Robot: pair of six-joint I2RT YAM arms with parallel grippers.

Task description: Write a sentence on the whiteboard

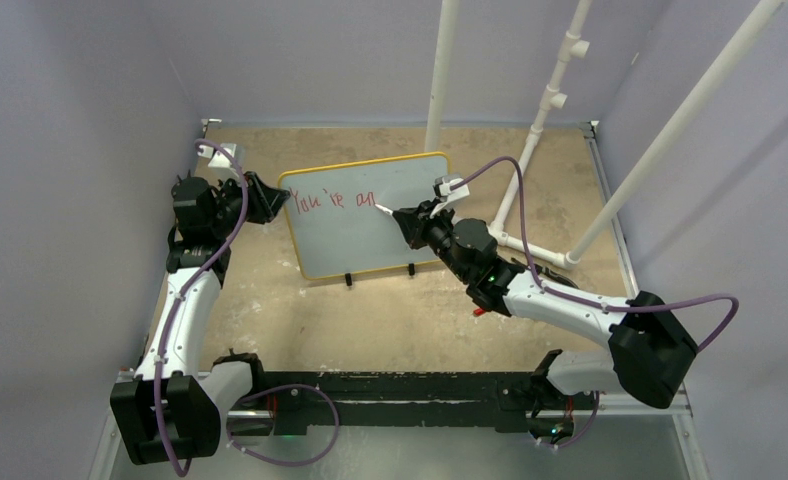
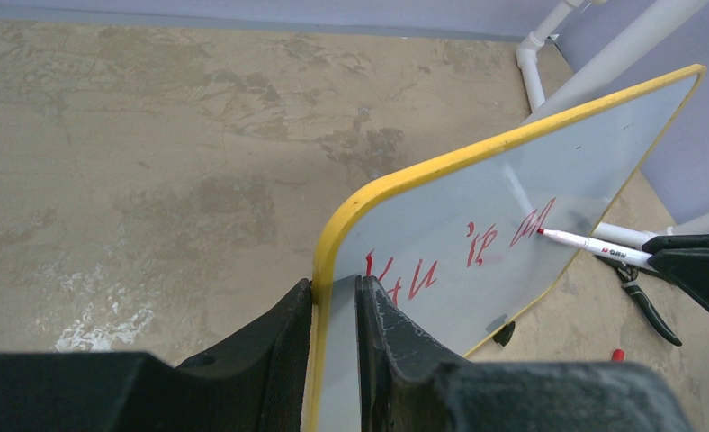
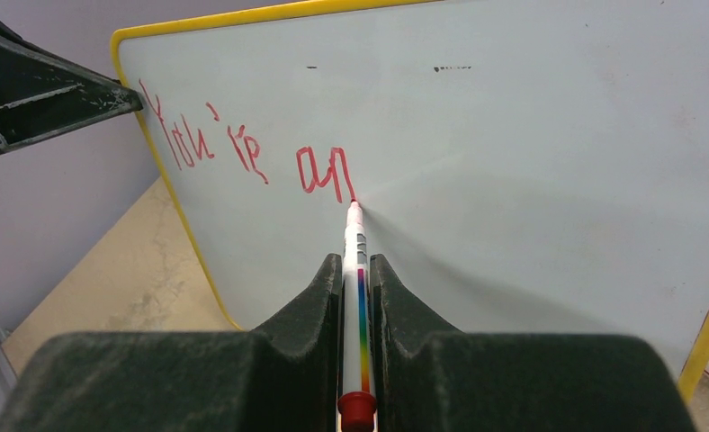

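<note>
The whiteboard (image 1: 370, 215), white with a yellow frame and small black feet, stands tilted on the table. Red writing (image 1: 328, 200) on it reads "You're an". My left gripper (image 1: 273, 202) is shut on the board's left edge (image 2: 324, 279). My right gripper (image 1: 407, 222) is shut on a white marker (image 3: 354, 270) with a rainbow stripe and a red end. The marker's red tip (image 3: 354, 205) touches the board at the foot of the "n". The marker also shows in the left wrist view (image 2: 594, 245).
White PVC pipes (image 1: 545, 120) stand behind and to the right of the board. Black pliers (image 2: 643, 301) and a small red cap (image 1: 479, 312) lie on the tan tabletop near the right arm. Grey walls close in both sides.
</note>
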